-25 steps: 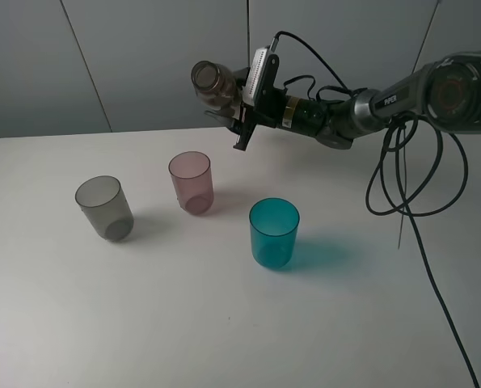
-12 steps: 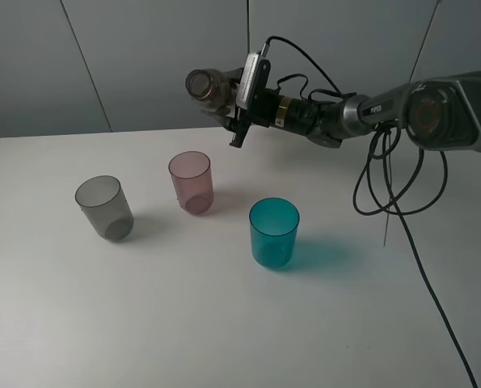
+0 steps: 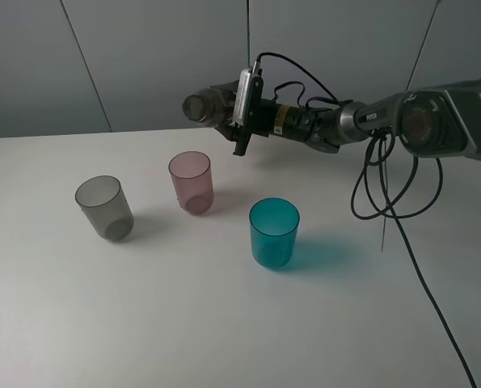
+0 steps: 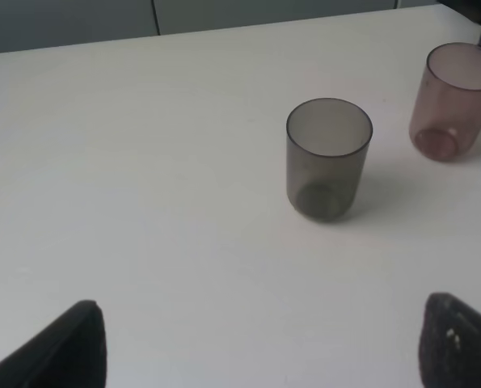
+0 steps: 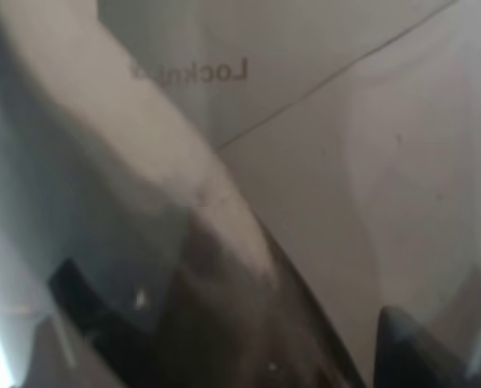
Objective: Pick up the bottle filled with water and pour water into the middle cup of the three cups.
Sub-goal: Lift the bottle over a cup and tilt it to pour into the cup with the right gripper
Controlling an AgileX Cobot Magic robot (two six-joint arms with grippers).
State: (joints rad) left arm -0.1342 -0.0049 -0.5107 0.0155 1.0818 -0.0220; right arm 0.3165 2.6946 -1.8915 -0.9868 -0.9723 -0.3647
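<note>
My right gripper (image 3: 227,113) is shut on the smoky brown-grey bottle (image 3: 203,105) and holds it nearly level in the air, its open mouth pointing left, above and just behind the pink-mauve middle cup (image 3: 191,182). No stream of water shows. In the right wrist view the tinted bottle wall (image 5: 224,242) fills the picture. The smoky grey cup (image 3: 104,208) stands left and the teal-blue cup (image 3: 274,233) right of the pink one. The left wrist view shows the grey cup (image 4: 328,158) and the pink cup (image 4: 455,101) beyond my open, empty left gripper (image 4: 260,347).
The white table (image 3: 224,323) carries the three cups in a triangle. A black cable (image 3: 402,202) hangs from the right arm and trails over the table's right side. A grey panelled wall (image 3: 143,56) stands behind.
The right gripper has turned and dropped the bottle's mouth lower and a little left, from tilted up to nearly level. The cups and the left gripper have not moved.
</note>
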